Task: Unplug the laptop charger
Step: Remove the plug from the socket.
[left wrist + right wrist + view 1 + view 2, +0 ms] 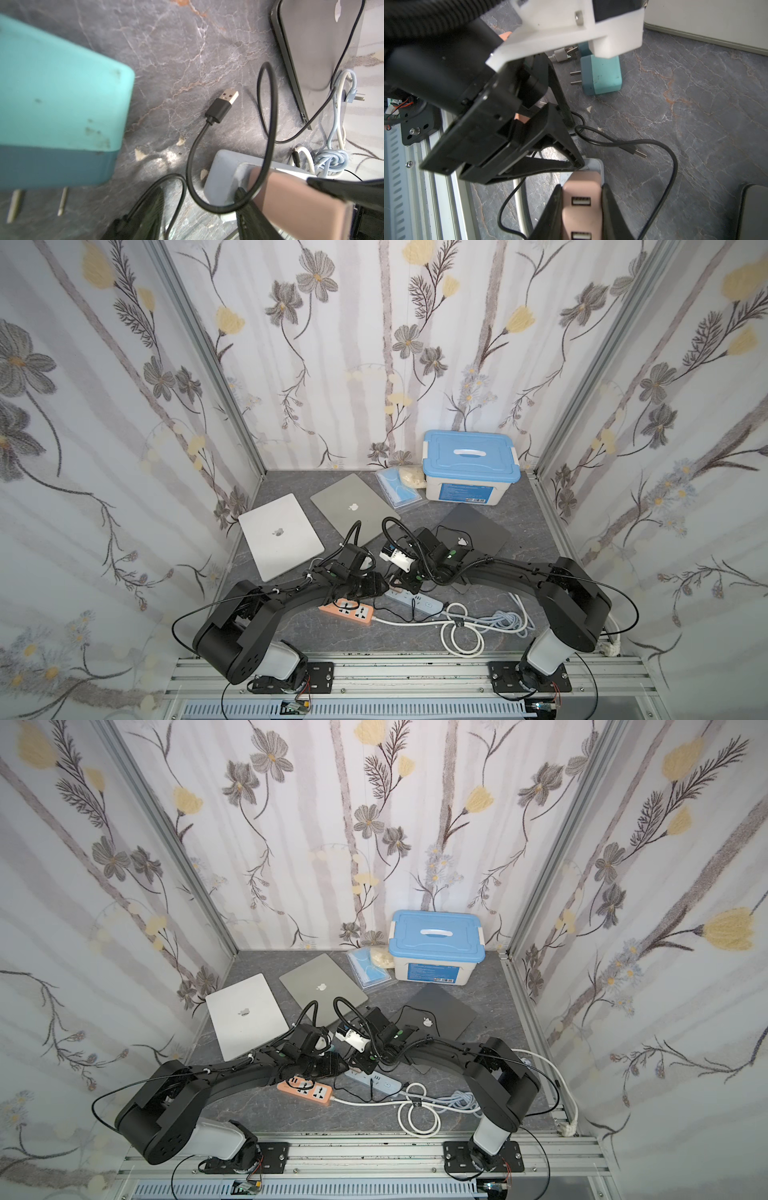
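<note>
A pink laptop charger with two USB ports stands on the end of a light blue power strip, and it appears seated in the socket. My right gripper is shut on the charger's two sides. My left gripper is open. One of its fingers rests on the end of the strip, beside the charger. The other finger is down near the tabletop. In both top views the two grippers meet over the strip, and the charger is hidden there.
A teal plug adapter lies unplugged, with a loose black USB cable near it. An orange power strip lies by the left arm. Three closed laptops, a blue-lidded box and coiled white cords share the table.
</note>
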